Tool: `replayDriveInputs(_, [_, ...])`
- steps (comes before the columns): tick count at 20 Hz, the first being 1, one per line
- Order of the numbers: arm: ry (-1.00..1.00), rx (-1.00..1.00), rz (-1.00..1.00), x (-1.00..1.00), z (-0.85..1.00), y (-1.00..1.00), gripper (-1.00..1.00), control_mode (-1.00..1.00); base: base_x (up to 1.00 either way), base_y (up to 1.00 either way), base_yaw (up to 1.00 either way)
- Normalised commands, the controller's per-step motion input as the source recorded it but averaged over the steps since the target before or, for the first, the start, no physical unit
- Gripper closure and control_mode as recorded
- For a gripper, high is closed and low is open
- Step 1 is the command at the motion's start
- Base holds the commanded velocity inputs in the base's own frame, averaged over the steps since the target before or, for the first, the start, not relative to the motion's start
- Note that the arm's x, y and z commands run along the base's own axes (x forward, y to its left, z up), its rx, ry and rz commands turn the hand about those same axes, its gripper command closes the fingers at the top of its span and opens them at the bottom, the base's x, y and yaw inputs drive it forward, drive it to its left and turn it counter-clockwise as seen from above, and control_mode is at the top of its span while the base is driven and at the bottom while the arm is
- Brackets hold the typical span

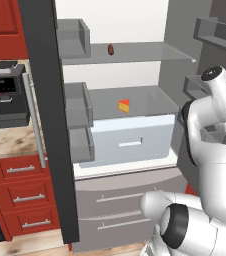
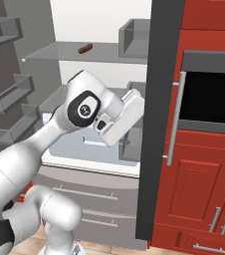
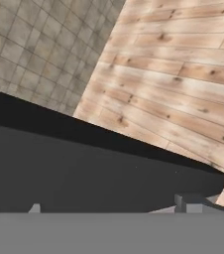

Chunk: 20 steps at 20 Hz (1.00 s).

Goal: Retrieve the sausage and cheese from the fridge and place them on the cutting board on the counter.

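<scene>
The white arm bends at the elbow, wrist raised, and the hand point(image 2: 126, 144) points downward with its jaws spread wide, holding nothing.

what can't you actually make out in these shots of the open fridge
- Cheese: plain in the left base view; in the right base view the arm covers that shelf.
- Cutting board: the left base view cuts the counter at its left edge, so the board's place is unknown.
- Gripper fingertips: in the right base view the hand points away, hiding them.
- Sausage: too small for detail in either base view.
</scene>
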Motion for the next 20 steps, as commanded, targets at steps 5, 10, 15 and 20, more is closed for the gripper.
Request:
replayDriveInputs(5, [0.00,0.00,-0.17,-0.05,-0.01,-0.30,-1.00,-1.00,0.00,0.00,0.00])
replayDriveInputs(10, [0.00,0.01,-0.06,-0.22,-0.05,0.10,-1.00,-1.00,0.00,0.00,0.00])
replayDriveInputs(15, [0.00,0.00,0.10,-0.27,0.00,0.53,-1.00,-1.00,0.00,0.00,0.00])
replayDriveInputs(20, [0.04,-0.02,0.32,-0.20,0.00,0.72,-1.00,-1.00,0.00,0.00,0.00])
